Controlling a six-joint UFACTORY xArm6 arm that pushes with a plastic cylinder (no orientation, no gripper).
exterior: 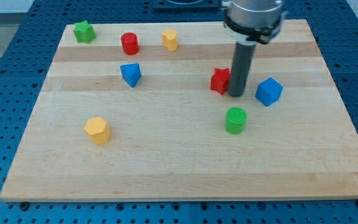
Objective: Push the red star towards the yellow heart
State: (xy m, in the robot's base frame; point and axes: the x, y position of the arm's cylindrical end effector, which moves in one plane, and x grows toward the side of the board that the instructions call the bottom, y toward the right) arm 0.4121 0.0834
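Currently my tip (236, 95) touches the red star (220, 81) on its right side; no claw fitted, so nothing pinched. Yellow heart (170, 39) lies up-left of the star. Risk: a purely leftward push slides the star beneath the heart, missing it.

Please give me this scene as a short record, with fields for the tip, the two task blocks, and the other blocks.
tip: my tip rests on the board, at the right side of the red star
red star: right of centre, looks in contact with the rod
yellow heart: near the view's top, up and left of the star
between them: bare board
other blocks: green star, red cylinder, blue triangular block, blue cube, green cylinder, yellow hexagonal block
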